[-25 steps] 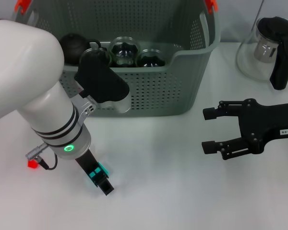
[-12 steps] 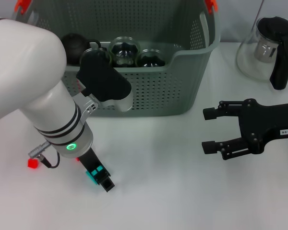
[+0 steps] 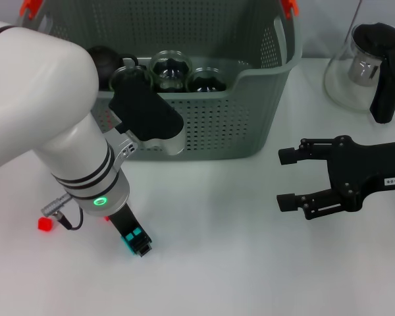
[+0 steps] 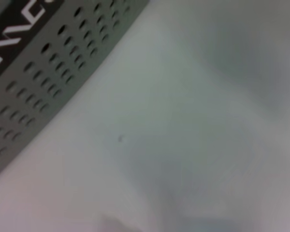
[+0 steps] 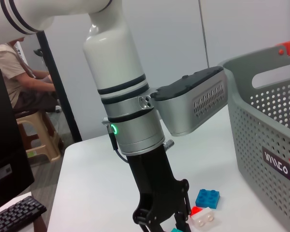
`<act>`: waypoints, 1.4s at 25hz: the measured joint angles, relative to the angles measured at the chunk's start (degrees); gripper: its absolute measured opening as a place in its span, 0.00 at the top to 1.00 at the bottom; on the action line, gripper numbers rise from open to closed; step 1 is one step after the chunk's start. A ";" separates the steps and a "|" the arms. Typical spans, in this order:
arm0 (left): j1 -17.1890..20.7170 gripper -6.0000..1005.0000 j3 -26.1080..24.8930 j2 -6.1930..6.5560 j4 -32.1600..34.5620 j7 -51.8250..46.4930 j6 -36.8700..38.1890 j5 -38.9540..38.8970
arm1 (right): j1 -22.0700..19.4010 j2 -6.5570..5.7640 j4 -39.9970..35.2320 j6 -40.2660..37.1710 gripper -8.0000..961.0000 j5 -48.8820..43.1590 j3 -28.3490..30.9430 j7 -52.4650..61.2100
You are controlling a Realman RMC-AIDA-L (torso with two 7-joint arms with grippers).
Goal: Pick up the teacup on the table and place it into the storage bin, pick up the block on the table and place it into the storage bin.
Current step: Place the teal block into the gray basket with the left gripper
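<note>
White worktop (image 3: 237, 263), grey-walled room. Left gripper (image 3: 139, 247) low over teal block (image 3: 129, 239), jaws' state hidden; right gripper (image 3: 288, 178) jaws wide.

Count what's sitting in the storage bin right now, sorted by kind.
In the storage bin, head view:
Glass cups: 3
Dark round pot: 1
Total: 4
</note>
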 joint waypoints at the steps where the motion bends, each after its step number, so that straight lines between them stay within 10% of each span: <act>1: -0.02 0.52 0.00 0.01 -0.03 0.00 -0.10 0.01 | -0.03 0.00 0.00 0.00 0.02 0.00 0.00 0.00; 12: 1.81 0.60 -5.87 0.11 14.92 0.98 8.33 -5.90 | -0.26 -0.34 -0.05 -0.56 0.02 -0.08 0.03 0.00; 23: -2.56 0.60 -32.02 0.88 16.97 16.82 3.73 -31.58 | -0.83 -0.96 -0.19 -3.52 0.02 -0.44 -0.45 -0.27; 32: -13.73 0.60 -36.96 9.63 -7.49 20.56 -13.99 -30.66 | -0.86 -0.42 -0.03 -2.69 0.02 -0.45 -1.93 -0.46; 35: -14.59 0.60 -37.39 10.42 -11.29 20.67 -19.28 -29.38 | -0.86 -0.26 -0.02 -2.32 0.02 -0.45 -2.01 -0.83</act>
